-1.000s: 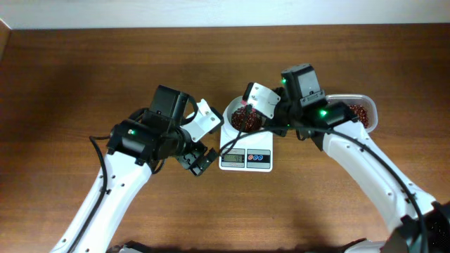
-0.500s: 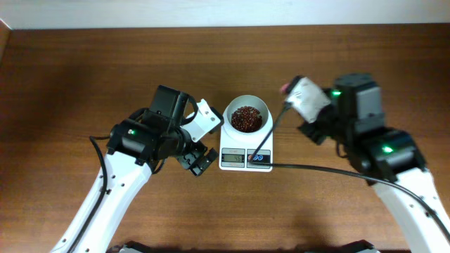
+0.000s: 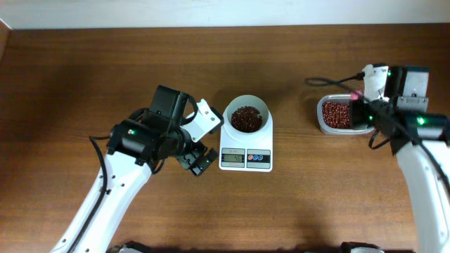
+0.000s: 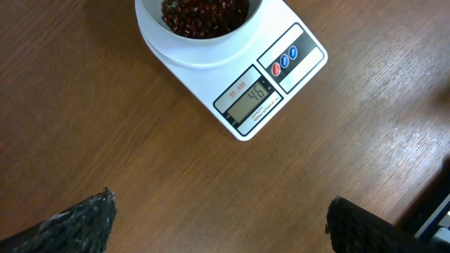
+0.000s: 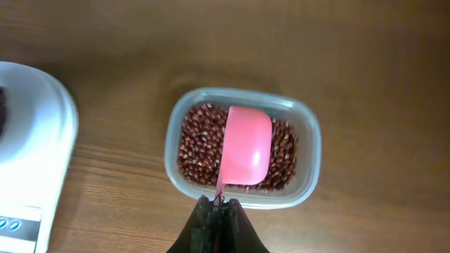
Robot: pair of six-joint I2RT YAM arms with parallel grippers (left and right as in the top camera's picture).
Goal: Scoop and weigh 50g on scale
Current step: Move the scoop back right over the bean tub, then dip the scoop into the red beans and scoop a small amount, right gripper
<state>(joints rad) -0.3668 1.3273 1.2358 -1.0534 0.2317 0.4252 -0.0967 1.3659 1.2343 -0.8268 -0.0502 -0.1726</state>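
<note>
The left arm reaches in from the lower left with its elbow bent. The left gripper [image 3: 205, 140] is spread wide, and its padded fingers [image 4: 77, 221] sit at the bottom corners of the wrist view. The right arm rises along the right edge, wrist turned inward. The right gripper [image 5: 219, 208] is pinched tight on the handle of the pink scoop [image 5: 247, 147].

Bare table [image 3: 295, 169] between scale [image 3: 245, 159] and tub [image 5: 171, 151], scoop [image 5: 247, 146] covering part of tub

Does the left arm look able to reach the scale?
Probably yes: the open left gripper hangs right beside the scale, only bare table between them. The right gripper, holding the scoop, is off over the tub.
</note>
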